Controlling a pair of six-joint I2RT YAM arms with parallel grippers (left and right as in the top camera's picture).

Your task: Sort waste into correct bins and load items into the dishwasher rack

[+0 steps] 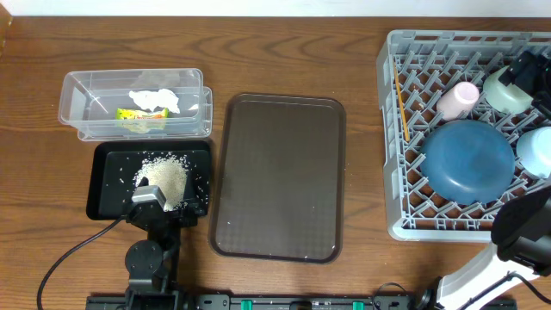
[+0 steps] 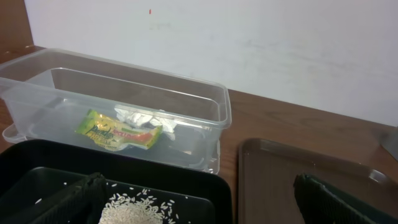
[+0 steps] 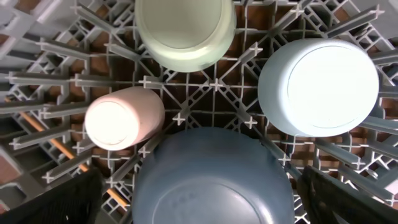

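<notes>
A robot test bench set up for a kitchen chore — a lab, by the look of it. A brown wood-grain tabletop (image 1: 284, 52) meets a plain white wall (image 2: 249, 43). At frame right a large square grey plastic dishwasher rack (image 1: 386, 138) sits straight on the table — and along the bottom edge stand a black robot-arm base (image 1: 146, 263) and a loose black cable (image 1: 86, 238).

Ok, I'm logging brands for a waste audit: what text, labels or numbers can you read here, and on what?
snack wrapper: printed lettering, too blurred to read.
dark-blue bowl: faint raised marks on its underside, too small to read.
No other text visible.
</notes>
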